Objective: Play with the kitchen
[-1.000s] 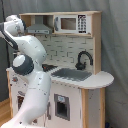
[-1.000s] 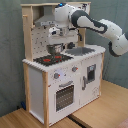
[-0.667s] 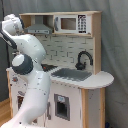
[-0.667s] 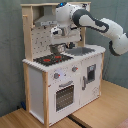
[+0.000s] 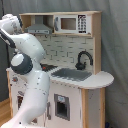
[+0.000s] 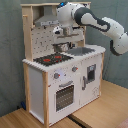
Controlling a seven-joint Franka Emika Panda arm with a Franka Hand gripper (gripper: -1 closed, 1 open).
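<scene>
The gripper (image 6: 60, 45) hangs above the hob (image 6: 50, 59) of the kitchen (image 6: 60, 80); finger state, cannot tell. It looks rigid, heavy, fixed; better to grab knobs (image 6: 56, 76) below.

The kitchen (image 6: 60, 75) is standing on wooden tabletops (image 6: 100, 112). In the second exterior view, the hob (image 6: 51, 59) is lying on the counter (image 6: 75, 57) toward the second exterior view's left, with the sink (image 6: 82, 51) to its right. The oven door (image 6: 64, 95) is sitting below the hob. The hood (image 6: 47, 21) is hanging above the hob. The pincer (image 6: 69, 44) is hovering over the counter between hob and sink. In the first exterior view, the faucet (image 5: 83, 59) is standing behind the sink, under the microwave (image 5: 72, 23), and the arm (image 5: 27, 75) is standing in front of the kitchen's left part.
</scene>
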